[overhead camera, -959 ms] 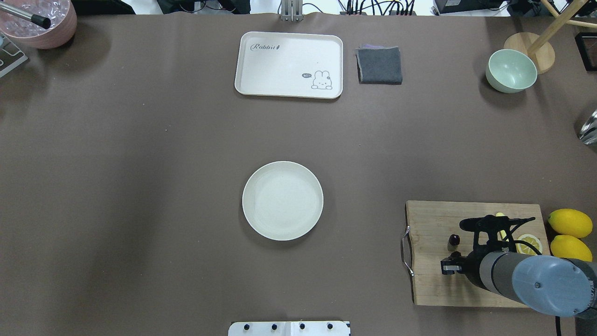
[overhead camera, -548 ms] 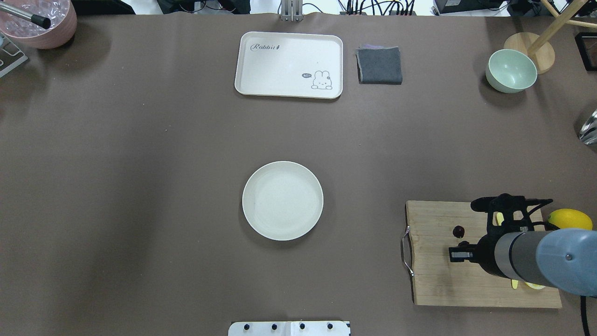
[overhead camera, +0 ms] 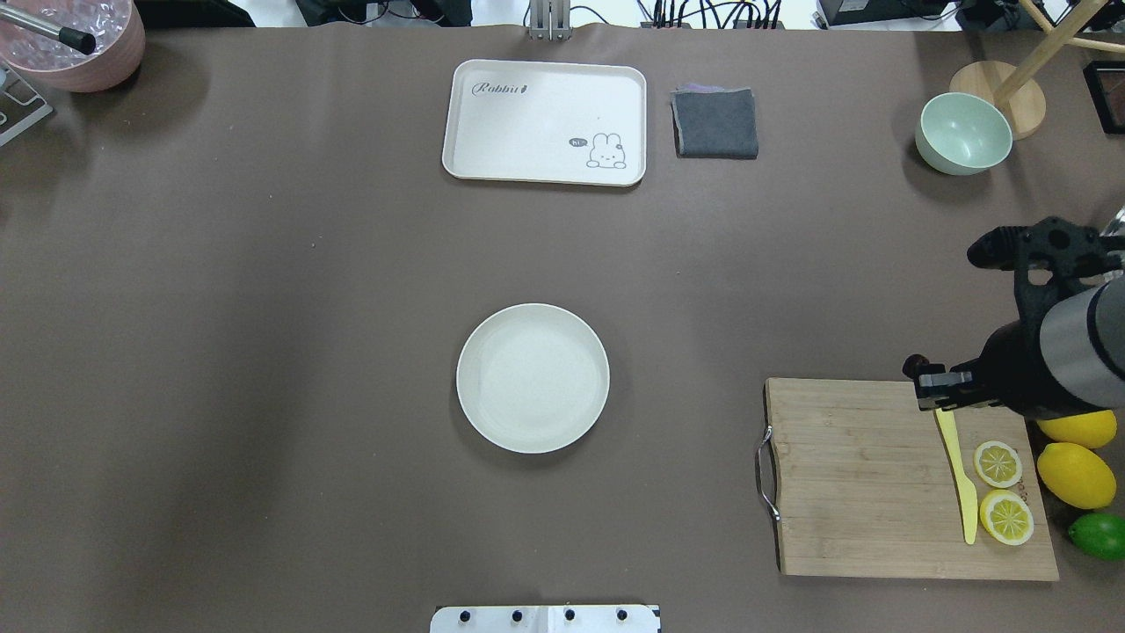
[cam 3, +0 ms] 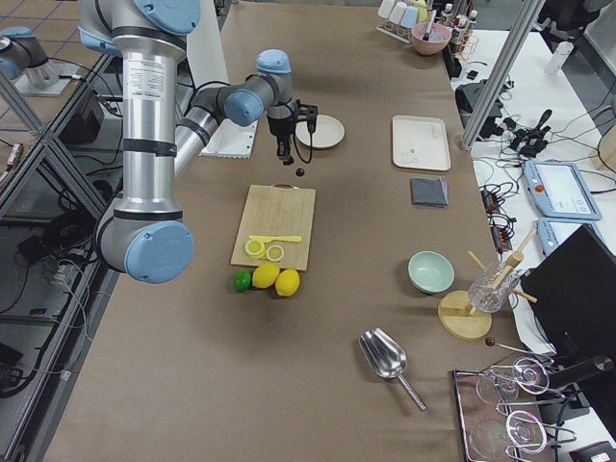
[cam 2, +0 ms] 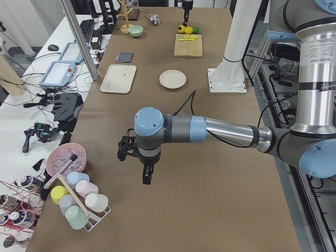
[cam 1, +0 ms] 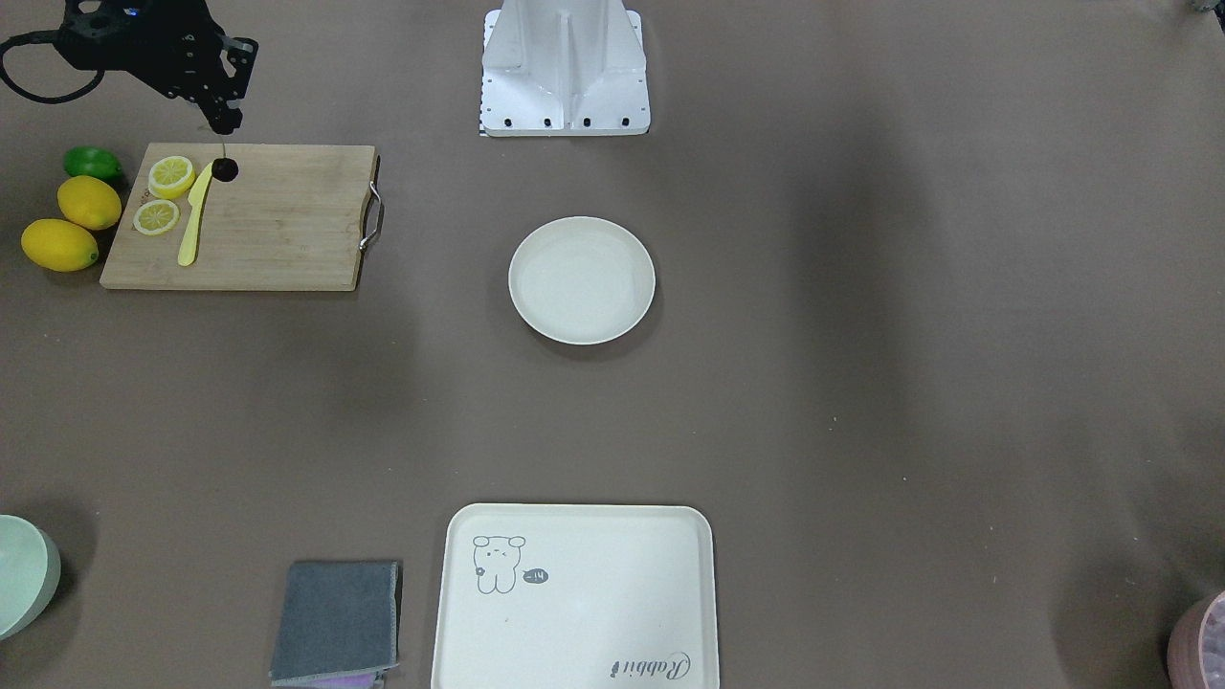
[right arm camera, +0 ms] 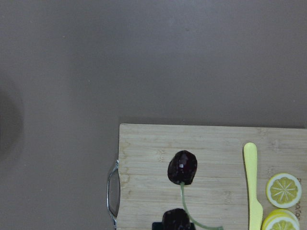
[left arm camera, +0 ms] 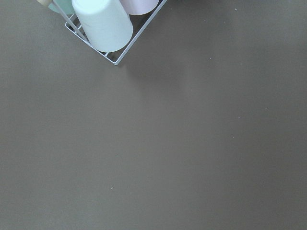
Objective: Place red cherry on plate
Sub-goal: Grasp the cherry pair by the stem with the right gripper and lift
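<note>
Held: red cherry, hanging above the cutting board, stem pinched in right gripper. Pending: carry left to bare plate, release. Not discernible: left gripper finger spacing.

The table holds one round off-white plate, one rabbit tray, one folded grey cloth, one pale green bowl and one wooden cutting board. There is one dark red cherry on one stem, two lemon slices, two whole lemons, one lime and one yellow knife.
</note>
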